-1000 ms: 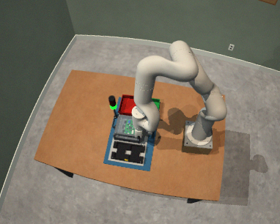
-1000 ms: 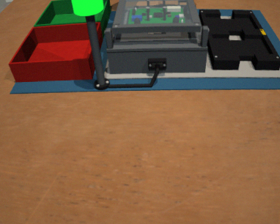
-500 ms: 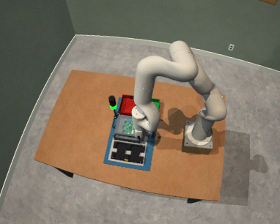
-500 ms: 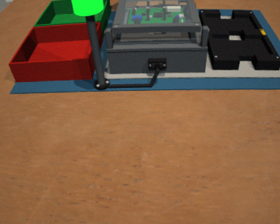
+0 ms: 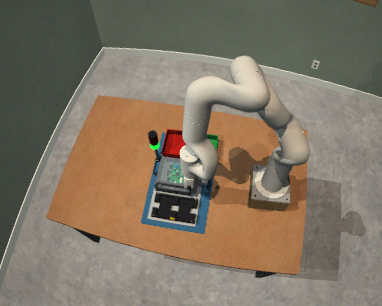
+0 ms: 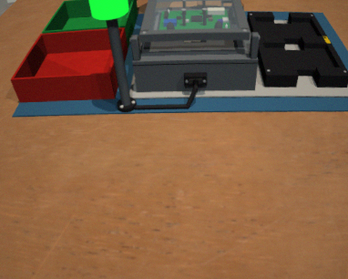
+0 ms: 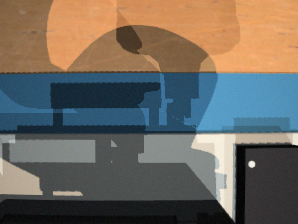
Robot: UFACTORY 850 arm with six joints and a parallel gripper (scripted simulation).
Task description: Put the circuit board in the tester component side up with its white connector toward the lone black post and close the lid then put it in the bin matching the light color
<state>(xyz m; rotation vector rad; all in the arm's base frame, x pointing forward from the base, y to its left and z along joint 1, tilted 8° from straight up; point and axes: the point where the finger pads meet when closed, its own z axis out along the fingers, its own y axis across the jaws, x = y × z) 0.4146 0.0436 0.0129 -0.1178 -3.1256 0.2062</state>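
Inside the tester, circuit board: one green circuit board point(image 5: 177, 173) point(image 6: 195, 19), component side up, under the clear lid point(image 6: 148, 23).
Tester: one grey tester point(image 5: 162, 172) point(image 6: 161, 75), between the bins and the tray.
Signal light: one, lit green point(image 5: 154, 146) point(image 6: 108, 6), on a dark pole beside the tester.
Tray: one black tray point(image 5: 175, 208) point(image 6: 307, 68) point(image 7: 272, 190); two white screw dots show on its near face in the exterior view, one yellow mark on its edge.
Bins: two, side by side, one red bin point(image 5: 173, 143) point(image 6: 66, 87), one green bin point(image 5: 213, 140) point(image 6: 66, 23); no board shows in the visible part of either.
End effector: one, clenched on nothing, largely hidden beneath the arm near the tester.
Mat: one blue mat point(image 5: 200, 222) point(image 6: 170, 106) point(image 7: 255, 102) on one wooden bench point(image 5: 102, 175) point(image 6: 179, 191) point(image 7: 265, 35).
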